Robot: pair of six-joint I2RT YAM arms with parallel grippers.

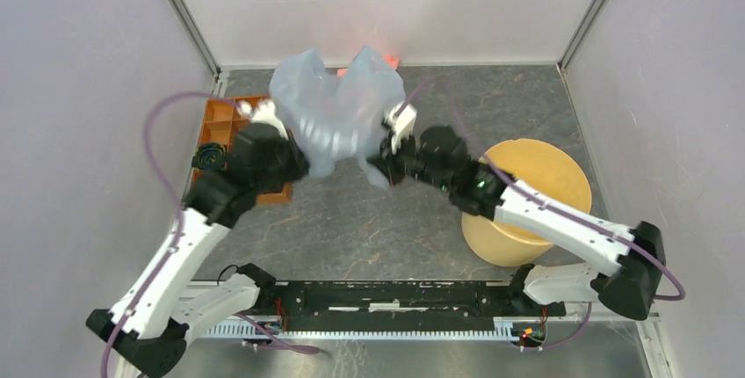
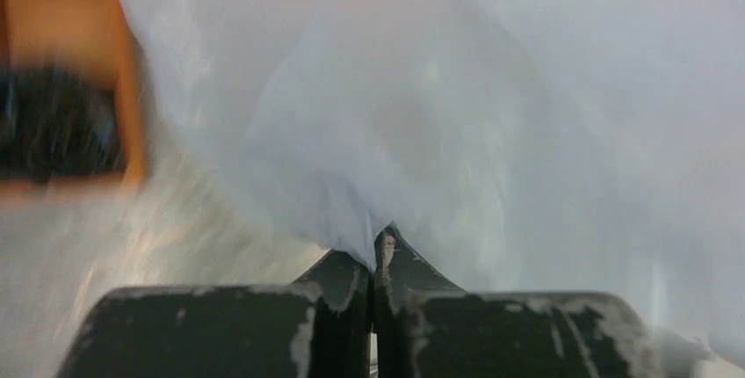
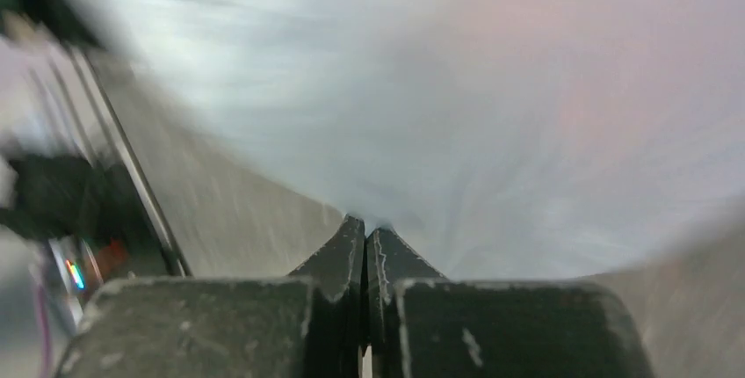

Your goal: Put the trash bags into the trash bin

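The trash bag (image 1: 334, 105), thin pale bluish-grey film, hangs spread between both grippers above the middle back of the table. My left gripper (image 1: 303, 165) is shut on its left lower edge; in the left wrist view the film (image 2: 457, 105) is pinched at the closed fingertips (image 2: 376, 246). My right gripper (image 1: 382, 160) is shut on its right lower edge; the film (image 3: 457, 105) fills the right wrist view above the closed tips (image 3: 365, 230). The trash bin (image 1: 527, 198), a round cream bucket, stands at the right, under my right forearm, apart from the bag.
An orange compartmented tray (image 1: 220, 127) with a black item sits at the left, beside my left arm, and shows blurred in the left wrist view (image 2: 61, 70). A salmon-pink cloth (image 1: 386, 59) peeks out behind the bag at the back wall. Walls enclose three sides.
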